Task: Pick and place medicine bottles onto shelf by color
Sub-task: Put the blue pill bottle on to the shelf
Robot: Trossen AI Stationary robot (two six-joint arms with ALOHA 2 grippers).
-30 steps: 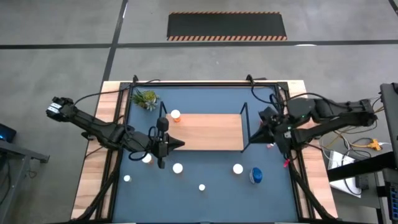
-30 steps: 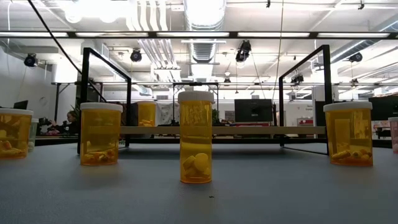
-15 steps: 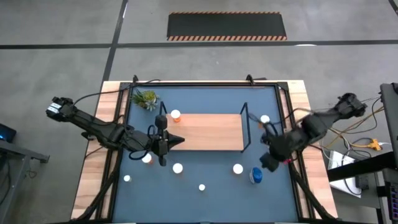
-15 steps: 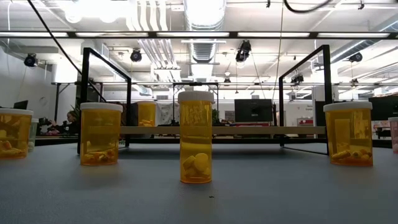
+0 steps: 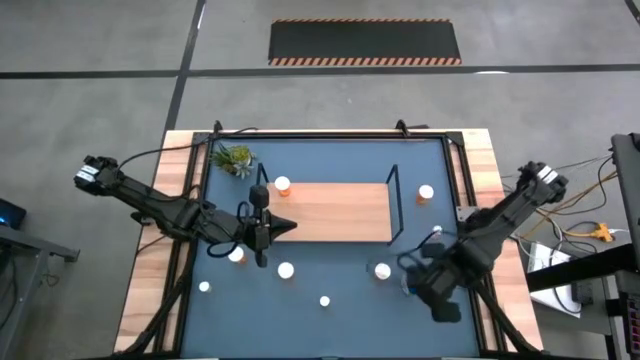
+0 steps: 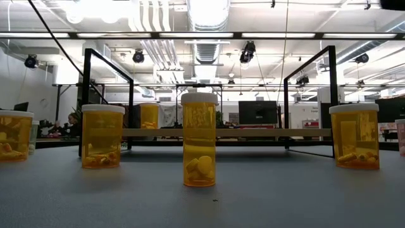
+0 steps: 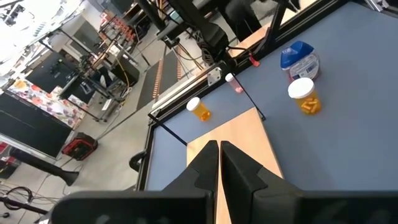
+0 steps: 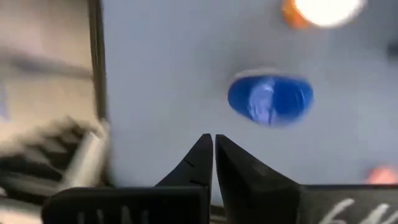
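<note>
High view: the right gripper (image 5: 437, 290) has swung from the shelf's (image 5: 340, 211) three-o'clock end to the blue bottle (image 8: 270, 101), jaws pinched shut and empty, so a pick looks next.

- I see the shelf (image 5: 340, 211) board as light bare wood, matt; its end frames are thin black wire.
- Mat (image 5: 330, 330) looks like dark-blue, matt, smooth.
- Medicine bottles (image 6: 199, 140): translucent glossy orange plastic, white matt caps.
- Desk (image 5: 150, 300) edge is pale planked wood.
- Blue bottle (image 8: 270, 99): glossy plastic.
</note>
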